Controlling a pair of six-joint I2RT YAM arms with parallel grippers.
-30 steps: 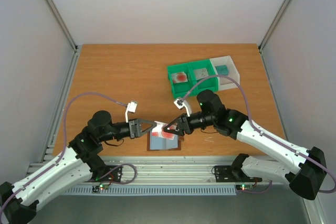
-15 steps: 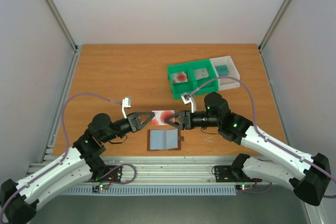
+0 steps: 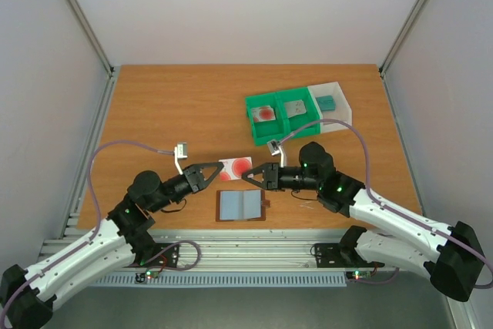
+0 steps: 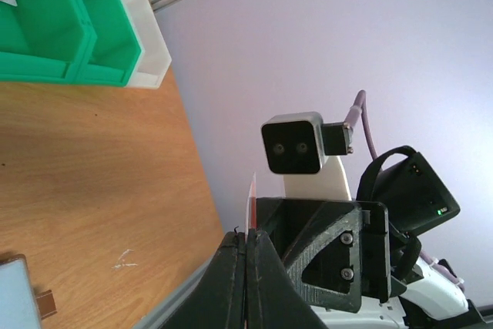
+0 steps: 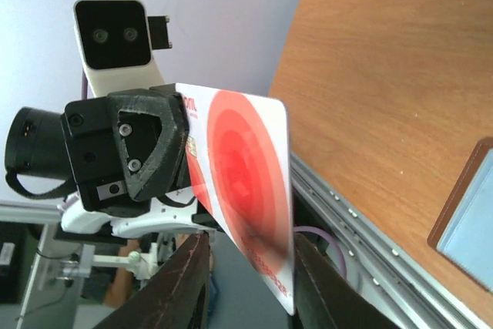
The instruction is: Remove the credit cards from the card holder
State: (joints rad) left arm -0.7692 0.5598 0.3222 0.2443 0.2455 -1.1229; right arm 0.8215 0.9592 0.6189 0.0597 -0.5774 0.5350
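Lengthwise left to right, the red-blot card (image 3: 236,167) is pinched by the left gripper (image 3: 219,169); right gripper (image 3: 248,177), grip unclear.

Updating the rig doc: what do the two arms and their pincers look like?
The left arm and right arm match: white shells on long links, black joints, small green lights. The left pincer and right pincer are black with triangular open-frame fingers. Each wrist carries a white camera block and a lilac cable looping back to the base.
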